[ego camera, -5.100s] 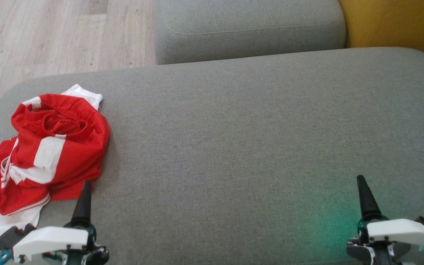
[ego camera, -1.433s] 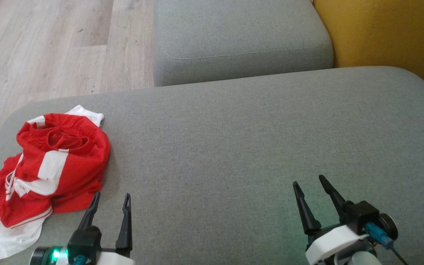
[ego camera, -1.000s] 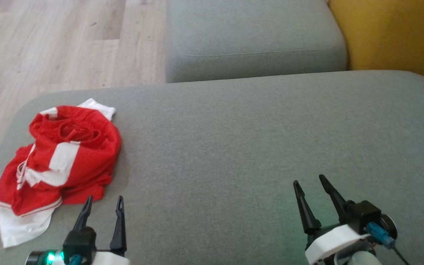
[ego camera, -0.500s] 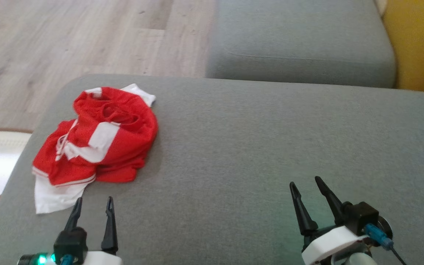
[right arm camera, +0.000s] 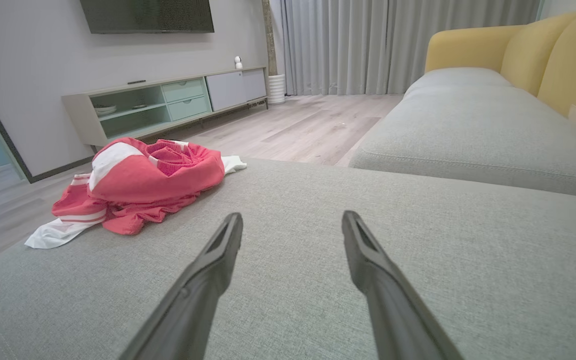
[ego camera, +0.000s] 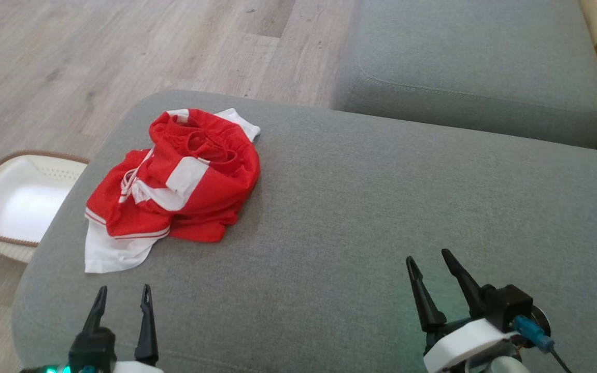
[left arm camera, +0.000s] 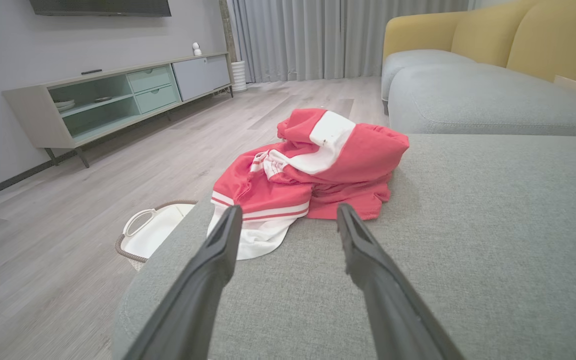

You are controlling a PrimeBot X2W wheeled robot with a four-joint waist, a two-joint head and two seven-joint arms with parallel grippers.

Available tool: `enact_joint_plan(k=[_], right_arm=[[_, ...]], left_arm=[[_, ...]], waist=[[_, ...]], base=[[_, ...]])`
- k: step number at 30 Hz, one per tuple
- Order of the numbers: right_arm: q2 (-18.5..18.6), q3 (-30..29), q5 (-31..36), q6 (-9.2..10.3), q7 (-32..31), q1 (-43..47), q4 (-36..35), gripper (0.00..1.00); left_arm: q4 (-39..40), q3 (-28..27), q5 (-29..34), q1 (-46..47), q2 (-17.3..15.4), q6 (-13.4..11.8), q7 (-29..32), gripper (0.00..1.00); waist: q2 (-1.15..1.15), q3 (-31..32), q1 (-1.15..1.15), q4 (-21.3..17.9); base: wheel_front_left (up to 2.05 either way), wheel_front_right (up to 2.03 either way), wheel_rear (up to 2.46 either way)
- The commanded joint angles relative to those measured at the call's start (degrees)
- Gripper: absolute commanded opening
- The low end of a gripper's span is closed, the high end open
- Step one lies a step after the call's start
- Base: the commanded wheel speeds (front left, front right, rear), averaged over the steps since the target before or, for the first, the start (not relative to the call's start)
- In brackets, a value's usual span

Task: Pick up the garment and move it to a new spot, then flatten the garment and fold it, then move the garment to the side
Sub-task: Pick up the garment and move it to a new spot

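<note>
1. Since the earlier pictures the head camera has been turned leftward, so the whole scene is shifted rightward in the frame. A white basket (ego camera: 18,202) on the floor (ego camera: 96,52) has been brought in at the left. The garment itself is not judged to have moved on its cushion.
2. Nearest, low in the head view, the left gripper (ego camera: 124,288) and the right gripper (ego camera: 428,255) are seen. Each has its two dark fingers spread apart, with nothing held between them.
3. Just beyond the left gripper, the red-and-white garment (ego camera: 184,186) is found crumpled in a heap. It lies at the left end of the grey cushion (ego camera: 381,207), near the rounded edge.
4. The garment lies ahead and slightly right of the left fingers, and well apart from the right gripper across bare cushion, so the left arm is judged the nearer. Its long axis runs diagonally, from the white hem nearest the left fingers up and rightward to the far white corner.
5. The heap's height and bulging top fold are made plain in the left wrist view, where the head view flattens them. A gathered red opening on top is seen from the side in the right wrist view.
6. Farthest, a second cushion (ego camera: 474,67) is seen, then a low cabinet (left arm camera: 118,100) and grey curtains (left arm camera: 318,40).
</note>
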State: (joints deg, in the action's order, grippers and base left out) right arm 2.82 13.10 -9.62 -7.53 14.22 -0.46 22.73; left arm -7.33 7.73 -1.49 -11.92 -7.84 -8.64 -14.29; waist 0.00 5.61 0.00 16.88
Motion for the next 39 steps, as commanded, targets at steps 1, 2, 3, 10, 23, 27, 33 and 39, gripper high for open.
enact_joint_plan(k=[1, 2, 3, 10, 23, 27, 33, 39], right_arm=[[0.06, 1.05, -0.27, 0.04, 0.78, -1.35, -2.01, 1.00], [0.06, 1.01, -0.25, 0.04, 0.78, -1.31, -2.06, 1.00], [0.06, 0.97, -0.21, 0.04, 0.78, -1.26, -2.12, 1.00], [0.06, 1.00, 0.55, 0.04, 0.78, -1.23, -2.06, 1.00], [1.99, -2.35, 6.36, 0.04, 0.78, -7.73, -3.87, 1.00], [3.57, -3.11, 6.77, 0.04, 0.78, -8.71, -4.68, 1.00], [6.35, -4.68, 6.89, 0.04, 0.78, -10.15, -6.44, 1.00], [7.63, -6.00, 6.84, 0.04, 0.78, -11.79, -8.64, 1.00]], left_arm=[[2.33, -2.16, 0.55, 2.38, -0.49, -0.39, -0.71, 1.00], [2.40, -2.14, 0.61, 2.33, -0.48, -0.40, -0.71, 1.00], [2.50, -2.12, 0.66, 2.27, -0.49, -0.40, -0.71, 1.00], [5.53, -1.50, 2.16, 5.01, -2.88, 0.56, -0.71, 1.00], [2.22, -1.27, 2.67, 38.89, -11.57, 9.03, 0.29, 1.00], [-3.57, -0.84, 2.30, 47.38, -11.71, 10.55, 3.96, 1.00], [-18.93, 1.96, 2.26, 60.72, -11.40, 13.38, 12.07, 1.00], [-38.31, 1.87, 1.30, 70.37, -11.36, 13.54, 20.06, 1.00]], waist=[[0.00, -0.09, 0.00, 0.27], [0.00, -0.14, 0.00, 0.43], [0.00, -0.22, 0.00, 0.58], [0.00, -2.19, 0.00, 0.48], [0.00, -17.83, 0.00, -3.53], [0.00, -21.01, 0.00, -4.28], [0.00, -25.77, 0.00, -5.22], [0.00, -29.71, 0.00, -6.50]], base=[[0.00, 0.00, 0.00], [0.00, 0.00, 0.00], [0.00, 0.00, 0.00], [0.00, 0.00, 0.00], [0.00, 0.00, 0.00], [0.00, 0.00, 0.00], [0.00, 0.00, 0.00], [0.00, 0.00, 0.00]])
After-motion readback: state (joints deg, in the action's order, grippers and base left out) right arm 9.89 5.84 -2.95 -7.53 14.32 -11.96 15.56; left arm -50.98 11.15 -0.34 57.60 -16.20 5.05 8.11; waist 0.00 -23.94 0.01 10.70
